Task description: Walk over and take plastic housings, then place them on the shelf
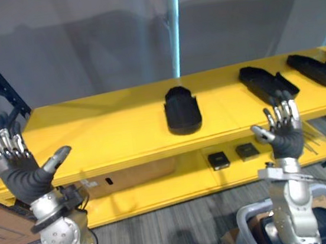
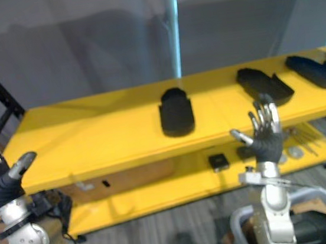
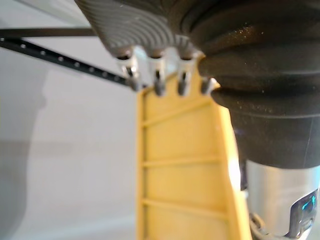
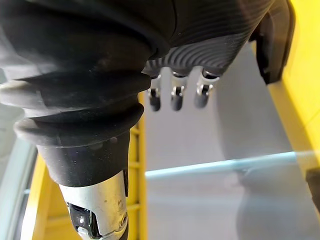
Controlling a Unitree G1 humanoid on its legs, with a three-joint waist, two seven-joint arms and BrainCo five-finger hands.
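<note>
Grey wall panel behind, pale blue vertical strip; in front a yellow shelf (image 1: 111,134) with two decks.

Task items: three black plastic housings lie open side up on the upper deck: centre housing (image 1: 182,110), second housing (image 1: 265,82), third housing (image 1: 317,69), all well apart.

Left robot hand (image 1: 20,172): raised, palm to the shelf, fingers spread, empty. Right robot hand (image 1: 284,131): raised, fingers spread, empty.

Judgement: between placements, next fetch pending. Keep both hands high and clear of the shelf's front edge while turning away; use the free span left of the centre housing next.

Unclear: dark shape cut off at the right edge, possibly a fourth housing. Two small dark items (image 1: 218,160) on the lower deck, too small to identify. Pick-up point: cannot tell.
</note>
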